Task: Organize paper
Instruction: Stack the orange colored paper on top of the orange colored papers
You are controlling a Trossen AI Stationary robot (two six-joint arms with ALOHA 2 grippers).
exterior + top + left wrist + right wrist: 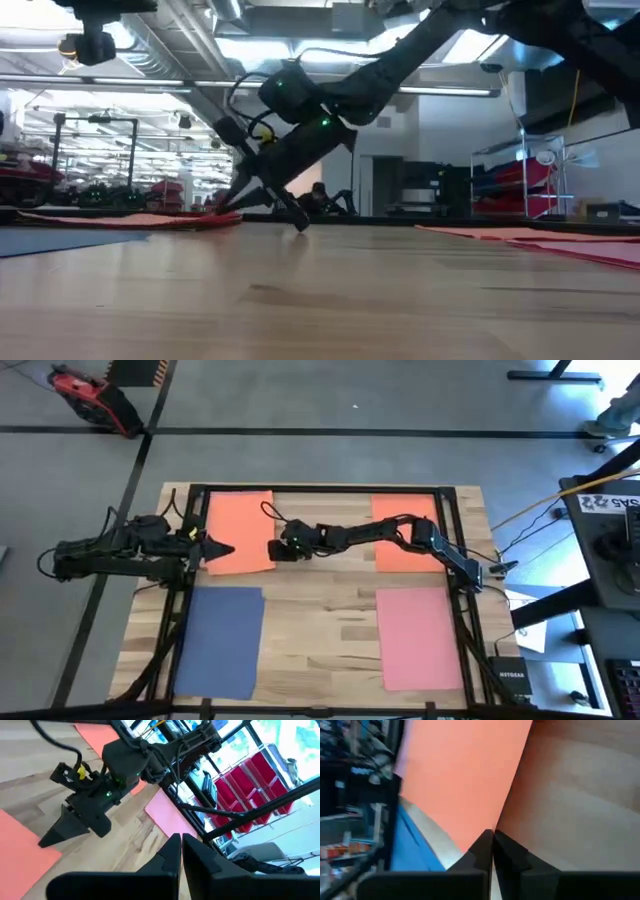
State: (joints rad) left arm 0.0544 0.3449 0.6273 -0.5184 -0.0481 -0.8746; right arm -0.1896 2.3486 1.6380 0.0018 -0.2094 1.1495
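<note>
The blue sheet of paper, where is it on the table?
In the high view, the blue paper lies at the table's near left, directly below the left orange sheet.

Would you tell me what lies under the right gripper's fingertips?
The right gripper, shut, sits at the orange sheet's edge, on the wooden table. Whether it pinches the paper is hidden.

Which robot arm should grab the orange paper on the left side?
Probably the right gripper: its shut fingertips already meet at the edge of that orange paper. The left gripper hovers above the sheet, fingers shut.
</note>
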